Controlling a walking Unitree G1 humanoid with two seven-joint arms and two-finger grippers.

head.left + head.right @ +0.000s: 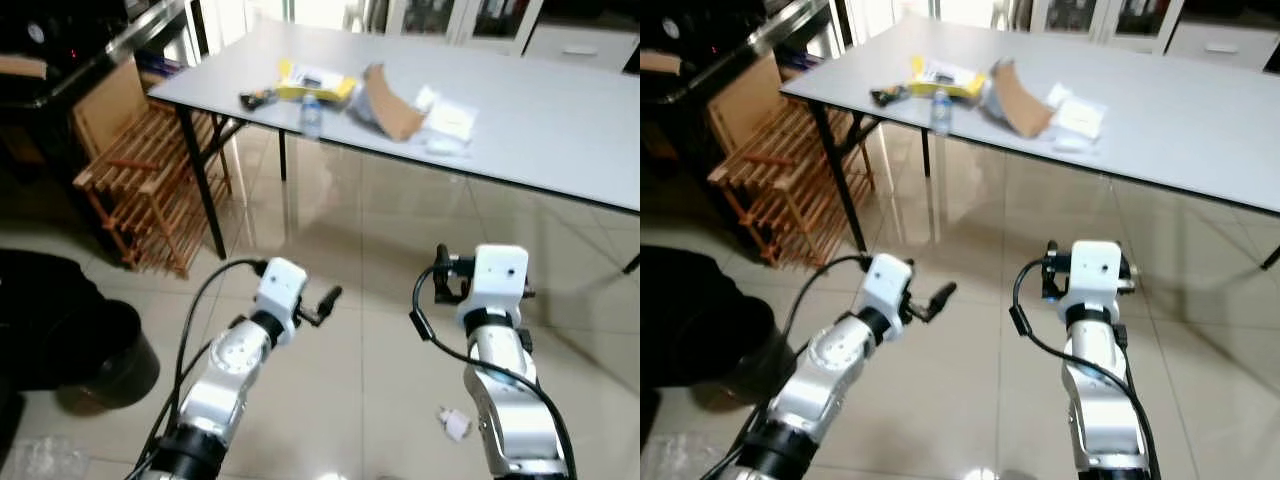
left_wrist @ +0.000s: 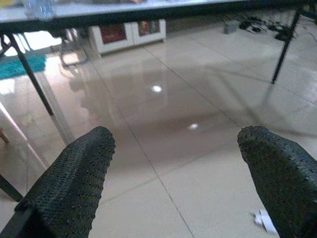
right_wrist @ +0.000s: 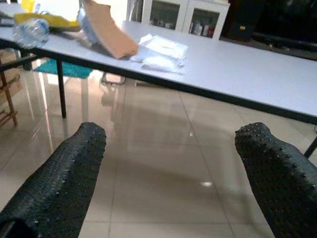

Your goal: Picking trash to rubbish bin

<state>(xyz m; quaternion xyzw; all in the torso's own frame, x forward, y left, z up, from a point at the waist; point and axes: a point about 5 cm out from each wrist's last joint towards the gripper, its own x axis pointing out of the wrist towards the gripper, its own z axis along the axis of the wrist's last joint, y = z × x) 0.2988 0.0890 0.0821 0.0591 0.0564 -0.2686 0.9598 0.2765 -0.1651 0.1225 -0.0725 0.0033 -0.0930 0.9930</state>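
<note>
A small crumpled white scrap of trash (image 1: 455, 423) lies on the glossy tile floor beside my right forearm; the left wrist view catches it too, as the scrap (image 2: 265, 221) low beside one finger. A black round rubbish bin (image 1: 112, 352) stands on the floor at the left. My left gripper (image 1: 325, 302) is held over the floor in front of me, open and with nothing in it (image 2: 178, 148). My right gripper (image 3: 168, 144) is also open and holds nothing, facing the table.
A long grey table (image 1: 560, 130) on black legs (image 1: 203, 185) spans the back, carrying a plastic bottle (image 1: 311, 114), a yellow packet (image 1: 312, 83), a brown cardboard piece (image 1: 392, 103) and white packets (image 1: 447, 125). A wooden rack (image 1: 150, 190) stands at the left.
</note>
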